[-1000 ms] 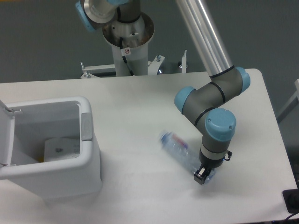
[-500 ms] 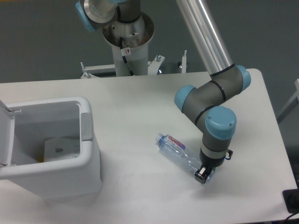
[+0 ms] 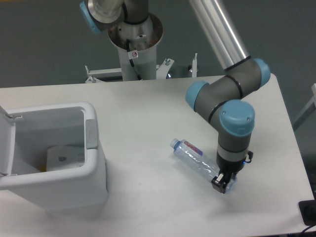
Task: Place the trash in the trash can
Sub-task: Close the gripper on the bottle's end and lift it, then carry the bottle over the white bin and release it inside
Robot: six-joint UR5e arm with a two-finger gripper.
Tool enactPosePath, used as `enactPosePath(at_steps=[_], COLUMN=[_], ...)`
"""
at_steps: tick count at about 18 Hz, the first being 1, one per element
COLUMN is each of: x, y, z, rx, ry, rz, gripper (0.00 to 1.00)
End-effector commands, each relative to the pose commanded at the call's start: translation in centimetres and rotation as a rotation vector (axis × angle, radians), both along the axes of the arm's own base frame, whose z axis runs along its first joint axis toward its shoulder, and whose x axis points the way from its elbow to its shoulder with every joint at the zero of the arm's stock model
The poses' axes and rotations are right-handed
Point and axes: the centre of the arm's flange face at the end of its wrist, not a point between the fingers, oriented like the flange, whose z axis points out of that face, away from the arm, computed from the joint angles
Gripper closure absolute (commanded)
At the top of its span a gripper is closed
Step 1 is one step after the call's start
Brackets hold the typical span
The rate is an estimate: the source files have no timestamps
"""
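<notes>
The clear plastic water bottle (image 3: 196, 159) is held just above the white desk (image 3: 148, 113), fingers (image 3: 223, 182) clamped on its base; the boxy white bin (image 3: 52, 158) sits toward nine o'clock, nothing between.

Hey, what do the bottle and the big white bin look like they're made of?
The bottle looks like thin clear plastic: the white table shows through its body, and it has a pale blue cap and a red-lettered label. The bin seems to be opaque white moulded plastic, with a smooth, rounded, thick rim and a faint sheen.
</notes>
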Motion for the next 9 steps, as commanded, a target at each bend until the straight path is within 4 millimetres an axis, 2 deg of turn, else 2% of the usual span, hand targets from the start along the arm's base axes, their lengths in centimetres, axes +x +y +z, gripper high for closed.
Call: enactPosePath(at_steps=[1, 3, 5, 6, 7, 9], x=[0.0, 1.5, 5.4, 7.1, 9.7, 13.1], y=[0.0, 0.0, 0.8, 1.4, 2.1, 3.3], z=[2.8, 11.6, 18.7, 20.7, 23.1, 25.3], rx=[0.029, 0.15, 0.304, 0.349, 0.402, 0.448], ry=[0.036, 0.128, 0.222, 0.257, 0.287, 0.301], rz=[-0.002, -0.023, -0.099, -0.13, -0.178, -0.238], gripper=[0.42, 0.42, 0.42, 0.42, 0.42, 0.43])
